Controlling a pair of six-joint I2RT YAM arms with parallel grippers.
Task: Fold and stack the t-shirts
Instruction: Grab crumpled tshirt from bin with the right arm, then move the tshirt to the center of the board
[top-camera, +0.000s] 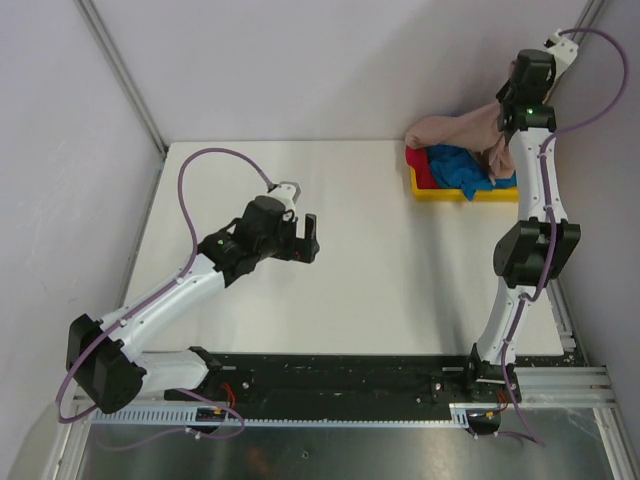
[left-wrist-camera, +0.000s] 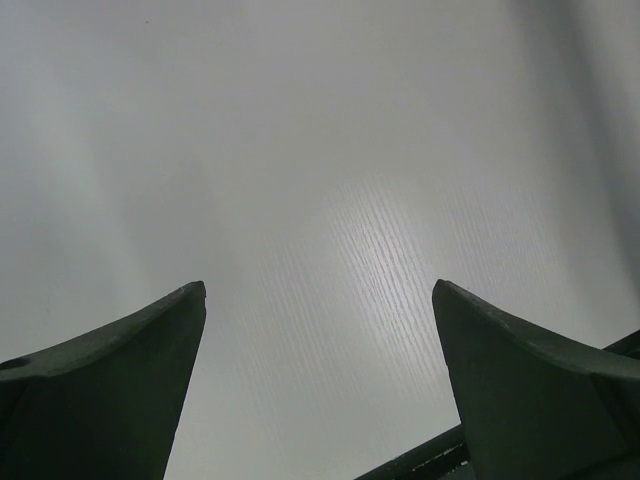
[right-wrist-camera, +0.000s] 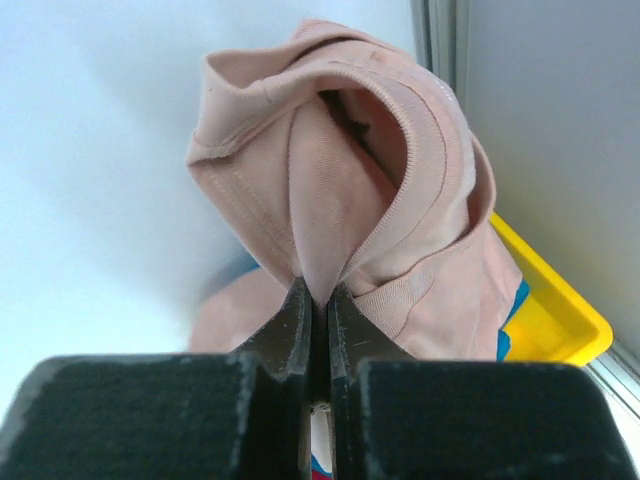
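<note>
My right gripper (right-wrist-camera: 315, 297) is pinched tight on a fold of the pink t-shirt (right-wrist-camera: 350, 190), which hangs above the yellow tray (top-camera: 445, 194) (a blue t-shirt (top-camera: 458, 170) lies inside). I'd raise it slowly until the hem clears the tray. The left gripper (top-camera: 313, 238), well left of the tray, gapes wide and holds nothing.

The table (top-camera: 400, 270) lies open across its whole middle between the left arm (top-camera: 180, 290) and the right arm (top-camera: 535, 250), whereas the far right corner is crowded by the yellow tray (top-camera: 440, 194), the pink t-shirt (top-camera: 450, 130) hanging over it, and the back wall (top-camera: 300, 70) close behind.
</note>
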